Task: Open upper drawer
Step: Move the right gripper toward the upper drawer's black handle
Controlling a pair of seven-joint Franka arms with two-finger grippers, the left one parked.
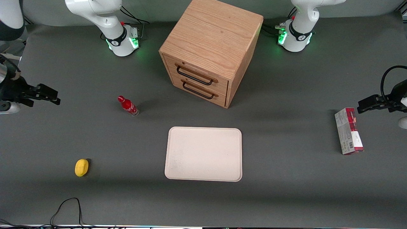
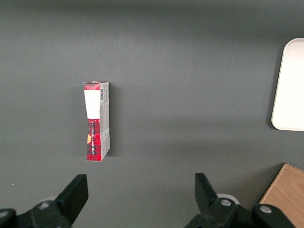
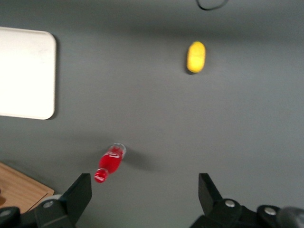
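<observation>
Stretching under everything, the grey tabletop (image 1: 286,197) carries a boxy oak cabinet (image 1: 213,35) set well apart from the tool (image 1: 52,95), which hangs above the working arm's end of the surface with its two fingers spread wide and nothing between them. The upper drawer (image 1: 198,72) sits fully closed in the cabinet's front, its thin black wire handle (image 1: 194,76) just above the matching handle of the lower drawer (image 1: 199,90). A pale tray (image 1: 203,154) lies flat in front of the cabinet, nearer the front camera than the tool. Toward the parked arm's end, much farther from the tool than anything else, rests a red and grey carton (image 1: 348,131). A small red bottle (image 1: 127,105) stands between the tool and the cabinet, and a yellow lemon-like object (image 1: 81,167) lies nearer the front camera than the tool.

Reaching for the handle looks like the step ahead. The bottle stands close to the likely path, so a low sweep could topple it. With the two handles so near each other, a slightly low approach could hook the lower one, and an off-axis pull might drag the cabinet instead of sliding the drawer.
</observation>
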